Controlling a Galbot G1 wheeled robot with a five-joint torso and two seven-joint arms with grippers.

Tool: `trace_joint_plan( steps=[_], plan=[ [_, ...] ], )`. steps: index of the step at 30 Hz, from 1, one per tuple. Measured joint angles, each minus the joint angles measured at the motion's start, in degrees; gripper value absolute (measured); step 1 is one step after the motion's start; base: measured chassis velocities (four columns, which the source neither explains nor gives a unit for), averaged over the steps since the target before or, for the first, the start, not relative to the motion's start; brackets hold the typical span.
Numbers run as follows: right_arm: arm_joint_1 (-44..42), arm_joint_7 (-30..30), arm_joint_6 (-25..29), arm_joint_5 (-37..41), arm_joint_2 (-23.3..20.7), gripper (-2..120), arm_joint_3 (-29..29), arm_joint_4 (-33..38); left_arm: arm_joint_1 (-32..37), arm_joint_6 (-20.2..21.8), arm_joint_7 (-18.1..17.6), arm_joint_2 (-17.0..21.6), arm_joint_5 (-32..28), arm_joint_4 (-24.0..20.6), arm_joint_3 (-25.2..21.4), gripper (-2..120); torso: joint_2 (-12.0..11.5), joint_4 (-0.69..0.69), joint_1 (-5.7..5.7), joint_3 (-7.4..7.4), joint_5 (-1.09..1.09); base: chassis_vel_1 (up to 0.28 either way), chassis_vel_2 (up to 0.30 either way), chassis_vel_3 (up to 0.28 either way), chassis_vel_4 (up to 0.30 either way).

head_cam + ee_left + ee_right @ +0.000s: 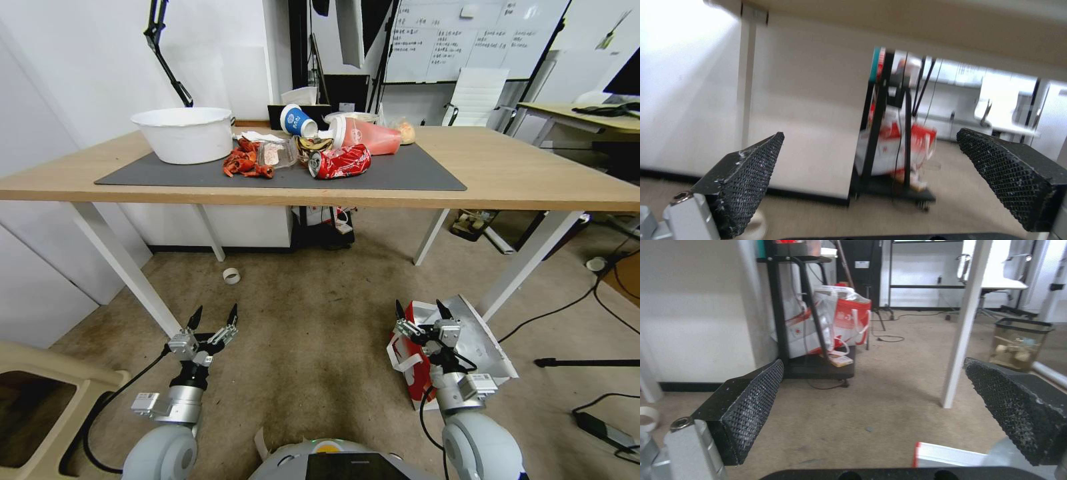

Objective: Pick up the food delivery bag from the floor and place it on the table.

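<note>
Worn, stained brownish-grey floor (313,327) spreads under us, concrete-like in texture, with black cables crossing it on our right. Our right gripper (423,311) hangs low over it with its black, cross-hatched fingers (751,406) spread apart and holding nothing; its tips sit just above the open mouth of the food delivery bag (490,347). That bag stands on the floor beside a white metal leg of the table (533,173), a white paper bag with red side panels, a flat white handle and crinkled silver foil lining; a strip of its red-and-white rim shows below the fingers in the right wrist view. Our left gripper (214,315) hovers well apart from it on our other side, its fingers likewise apart and empty. Farther out, a small roll of white tape (231,275) lies on the floor. Above, the light-wood tabletop carries a dark grey mat (413,170) with a round white plastic basin (183,133), a crushed red can (340,161), a tipped blue-and-white paper cup (298,121) and reddish scraps (243,162); we cannot read their lettering.
</note>
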Motion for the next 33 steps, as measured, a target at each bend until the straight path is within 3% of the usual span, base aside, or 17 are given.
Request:
trace_joint_plan(
  steps=[4, 7, 18, 27, 33],
  plan=[
    [0.00, 2.27, -1.41, 0.33, -1.06, 100, 1.74, 0.56, 0.02, -0.68, -0.71, 0.00, -0.05, -0.81, -0.07, 100, 0.08, 0.00, 0.02, 0.00, 0.00, 0.000, 0.000, 0.000, 0.000],
    [0.16, 5.03, -5.35, 0.68, -2.74, 100, 4.86, 1.04, -0.26, -0.60, -1.86, 0.24, -1.16, -1.47, -0.02, 100, 0.14, -0.01, 0.03, 0.00, 0.00, 0.000, 0.000, 0.000, 0.000],
    [2.17, 5.84, -10.48, 3.96, -8.78, 100, 13.91, -2.99, -1.04, 1.62, -4.15, 2.58, -3.95, -0.12, -0.42, 100, 0.23, 0.01, 0.05, 0.00, 0.00, 0.000, 0.000, 0.000, 0.000],
    [4.74, 4.37, -13.86, 8.24, -17.48, 100, 20.89, -14.95, -5.92, 5.01, -4.47, 3.87, -5.98, 6.30, 0.58, 100, 0.31, 0.00, 0.07, 0.00, 0.00, 0.000, 0.000, 0.000, 0.000],
    [6.25, 2.51, -14.27, 8.72, -22.16, 100, 21.79, -21.79, -6.70, 5.46, -4.40, 4.17, -6.15, 7.42, 0.71, 100, 0.34, -0.01, 0.07, 0.00, 0.00, 0.000, 0.000, 0.000, 0.000]
  ],
)
